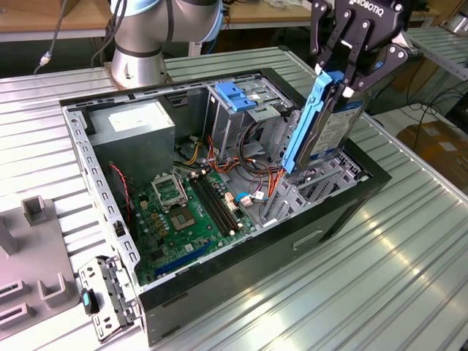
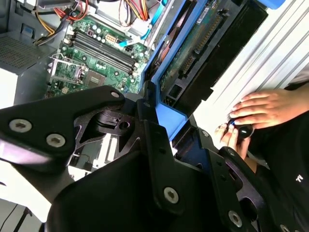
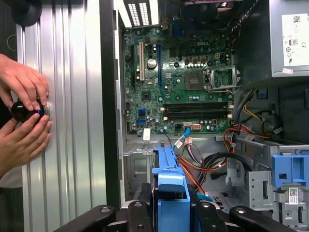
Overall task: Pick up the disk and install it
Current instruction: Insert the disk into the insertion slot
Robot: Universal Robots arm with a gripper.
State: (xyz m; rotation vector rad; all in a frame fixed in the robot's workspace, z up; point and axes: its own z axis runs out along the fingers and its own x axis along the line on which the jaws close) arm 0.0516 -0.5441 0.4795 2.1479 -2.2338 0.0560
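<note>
Ribbed counter (image 1: 344, 292) runs across the bottom of the exterior view, with a loose bracket (image 1: 102, 300) at lower left. Behind it lies the open case (image 1: 219, 300), its motherboard (image 1: 186, 212) at mid-frame.

Right of centre, over the drive bay (image 1: 322, 183) at the case's right end, stands the disk (image 1: 329, 131). It is nearly on end. Its long axis runs from upper right down to lower left, leaning a little off vertical. The blue rail edge faces the frame's left and the labelled face looks toward the right.

The hand (image 1: 336, 79) sits at the top right of the frame and is closed on the disk's upper end. So the disk hangs directly below the hand, roughly in line with it. Its lower end points down into the bay, but I cannot tell whether it touches the bay's metal.

Farther back are the cage (image 1: 235, 95) with its blue handle, the power supply (image 1: 131, 124) at upper left, and the arm's base (image 1: 142, 44) at the top.
</note>
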